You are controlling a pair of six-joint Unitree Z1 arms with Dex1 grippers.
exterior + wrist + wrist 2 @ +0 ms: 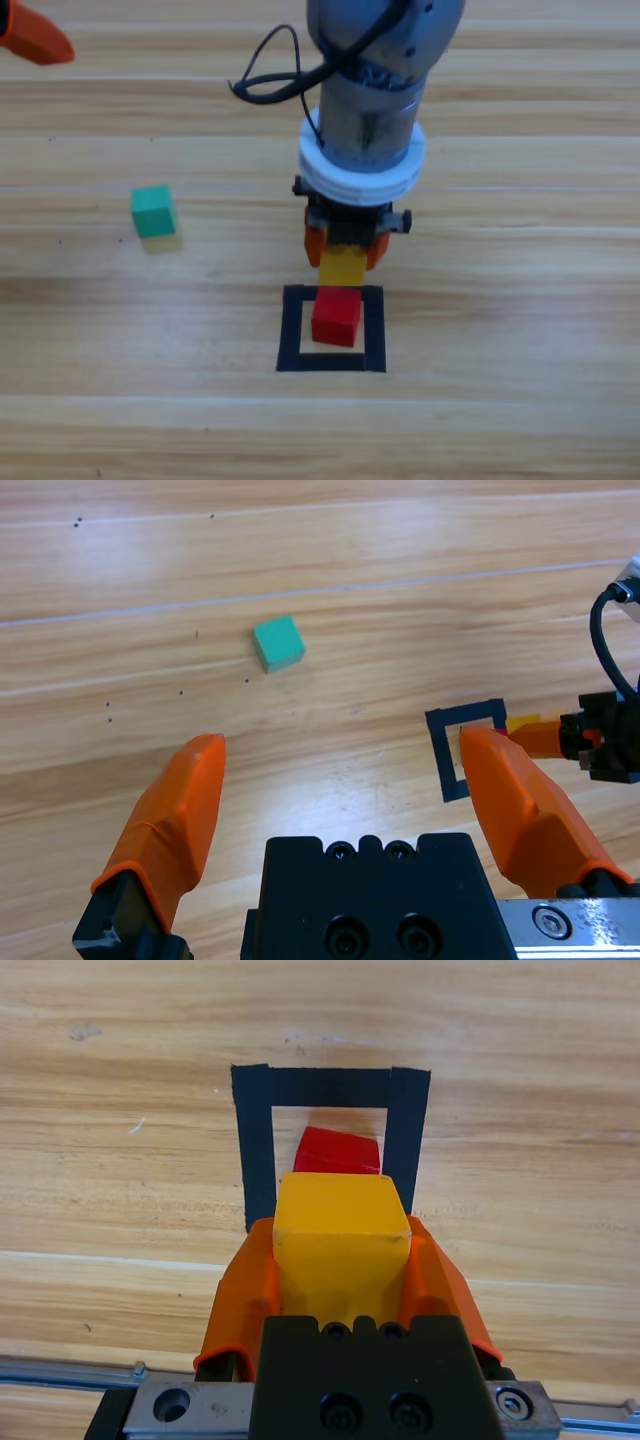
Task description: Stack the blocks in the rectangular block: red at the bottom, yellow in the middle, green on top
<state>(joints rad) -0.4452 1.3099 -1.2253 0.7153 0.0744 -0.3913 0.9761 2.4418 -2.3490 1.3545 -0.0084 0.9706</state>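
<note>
The high view looks straight down on the table (520, 420) from above, the right arm dropping in from its far edge. The right wrist view looks closely along its own jaws onto the tape square (255, 1140), which all three views share. The left wrist view sits at the far left, facing across the table from well away.
</note>
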